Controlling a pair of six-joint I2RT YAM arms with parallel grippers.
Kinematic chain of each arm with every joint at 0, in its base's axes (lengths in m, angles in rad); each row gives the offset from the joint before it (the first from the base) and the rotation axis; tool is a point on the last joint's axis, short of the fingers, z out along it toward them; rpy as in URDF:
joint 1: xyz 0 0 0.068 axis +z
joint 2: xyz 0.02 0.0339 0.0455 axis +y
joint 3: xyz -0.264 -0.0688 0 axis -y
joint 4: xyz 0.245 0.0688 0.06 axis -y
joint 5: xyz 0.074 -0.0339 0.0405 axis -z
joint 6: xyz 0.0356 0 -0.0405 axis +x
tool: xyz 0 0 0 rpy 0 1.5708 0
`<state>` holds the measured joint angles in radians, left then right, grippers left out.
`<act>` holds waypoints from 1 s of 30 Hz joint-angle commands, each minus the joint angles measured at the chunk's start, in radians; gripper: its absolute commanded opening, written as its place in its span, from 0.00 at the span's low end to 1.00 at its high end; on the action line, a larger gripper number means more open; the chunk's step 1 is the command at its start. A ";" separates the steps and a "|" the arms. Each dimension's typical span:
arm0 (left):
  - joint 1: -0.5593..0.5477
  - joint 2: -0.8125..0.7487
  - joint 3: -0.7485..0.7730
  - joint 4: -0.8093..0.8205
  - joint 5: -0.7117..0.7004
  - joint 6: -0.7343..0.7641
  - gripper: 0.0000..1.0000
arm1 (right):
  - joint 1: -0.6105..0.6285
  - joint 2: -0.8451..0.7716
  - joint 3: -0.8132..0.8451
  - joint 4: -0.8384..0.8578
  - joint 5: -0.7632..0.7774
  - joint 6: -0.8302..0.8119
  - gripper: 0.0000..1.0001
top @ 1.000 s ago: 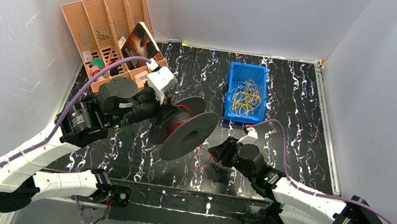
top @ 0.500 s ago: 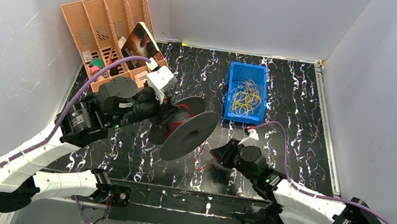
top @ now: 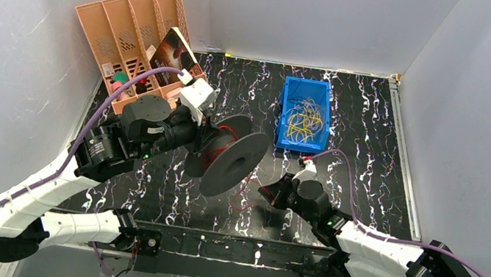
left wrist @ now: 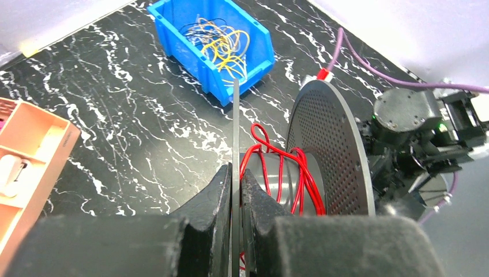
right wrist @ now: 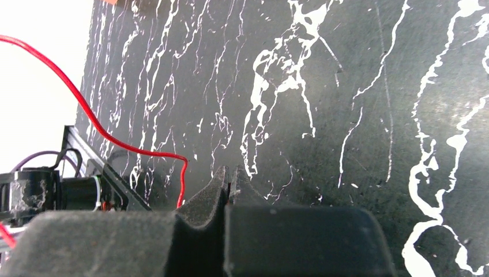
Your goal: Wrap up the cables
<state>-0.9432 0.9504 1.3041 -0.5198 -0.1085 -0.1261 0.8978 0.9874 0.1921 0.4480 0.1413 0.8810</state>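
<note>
A black spool (top: 228, 157) is held above the table, tilted. My left gripper (top: 205, 131) is shut on its near flange; in the left wrist view the fingers (left wrist: 222, 190) pinch the thin flange edge (left wrist: 236, 127). The red cable (left wrist: 282, 173) is wound loosely in a few turns round the spool's core, and a strand hangs down toward the table (top: 245, 196). My right gripper (top: 266, 189) is low over the table just right of the spool, jaws shut. In the right wrist view the red cable (right wrist: 98, 130) curves down and vanishes behind the left finger (right wrist: 207, 196) of that gripper (right wrist: 229, 173).
A blue bin (top: 283, 115) with thin yellow and dark wires stands at the back centre and also shows in the left wrist view (left wrist: 242, 81). An orange desk organiser (top: 112, 21) with a book (top: 170, 52) stands at the back left. White walls enclose the table.
My right arm has barely moved. My left gripper has tilted the spool a little. My right gripper has just closed; the left grip stays as it was.
</note>
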 commanded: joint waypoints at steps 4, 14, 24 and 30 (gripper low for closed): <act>-0.003 0.002 0.009 0.152 -0.239 -0.101 0.00 | 0.016 0.011 -0.014 0.085 -0.076 -0.013 0.00; -0.003 0.037 -0.021 0.277 -0.468 -0.134 0.00 | 0.139 0.028 0.051 0.029 -0.014 -0.055 0.00; -0.002 0.111 -0.062 0.423 -0.736 -0.023 0.00 | 0.406 -0.009 0.219 -0.149 0.192 -0.113 0.00; -0.003 0.167 -0.102 0.525 -0.832 0.059 0.00 | 0.550 0.003 0.349 -0.240 0.291 -0.165 0.00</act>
<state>-0.9440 1.1110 1.2148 -0.1741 -0.8150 -0.1284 1.3785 0.9993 0.4328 0.2672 0.3214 0.7738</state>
